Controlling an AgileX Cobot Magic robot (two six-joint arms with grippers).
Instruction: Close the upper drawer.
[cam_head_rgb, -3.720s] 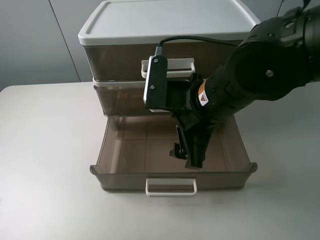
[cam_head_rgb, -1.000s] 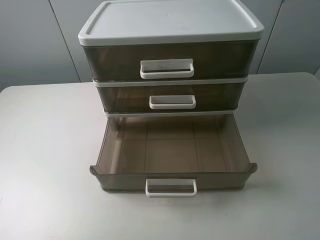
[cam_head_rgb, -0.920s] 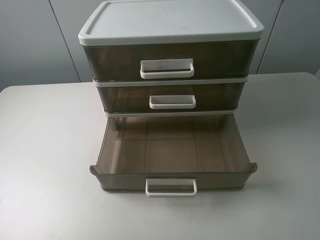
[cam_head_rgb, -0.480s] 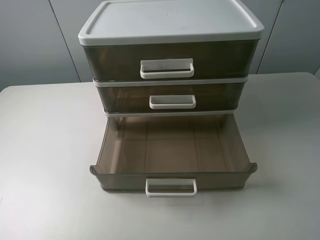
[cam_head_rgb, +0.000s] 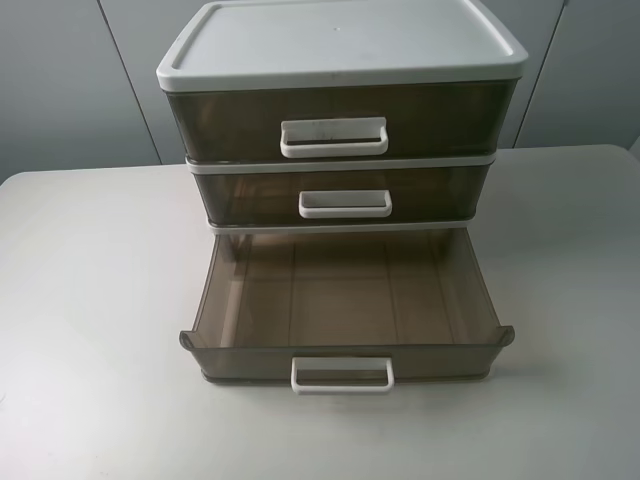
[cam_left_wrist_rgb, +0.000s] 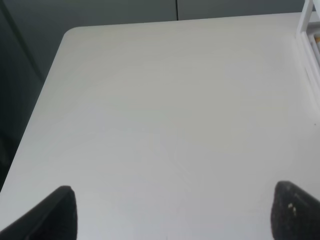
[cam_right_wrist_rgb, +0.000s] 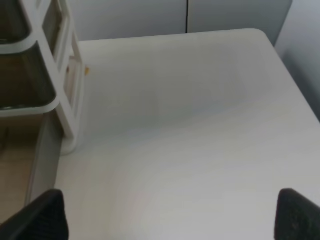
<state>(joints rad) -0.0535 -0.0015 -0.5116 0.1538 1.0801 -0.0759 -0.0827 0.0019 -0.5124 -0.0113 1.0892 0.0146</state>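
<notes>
You see the upper drawer (cam_head_rgb: 340, 196) shut flush. The left gripper (cam_left_wrist_rgb: 172, 215) and right gripper (cam_right_wrist_rgb: 170, 215) hover above the table (cam_head_rgb: 90, 300), fingers spread, holding nothing.

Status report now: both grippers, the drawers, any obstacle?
Left gripper open, over bare white table. Right gripper open, beside the unit. Smoky-brown translucent middle drawer with white loop handle shut. Lowest drawer pulled out. No obstacle seen.

Drawer unit (cam_head_rgb: 340, 150): smoky-brown translucent drawers, white lid (cam_head_rgb: 335, 40), white loop handles. Upper drawer (cam_head_rgb: 250, 195) same brown. Table (cam_head_rgb: 90, 300) off-white. Gripper fingertips (cam_left_wrist_rgb: 50, 217) black.
</notes>
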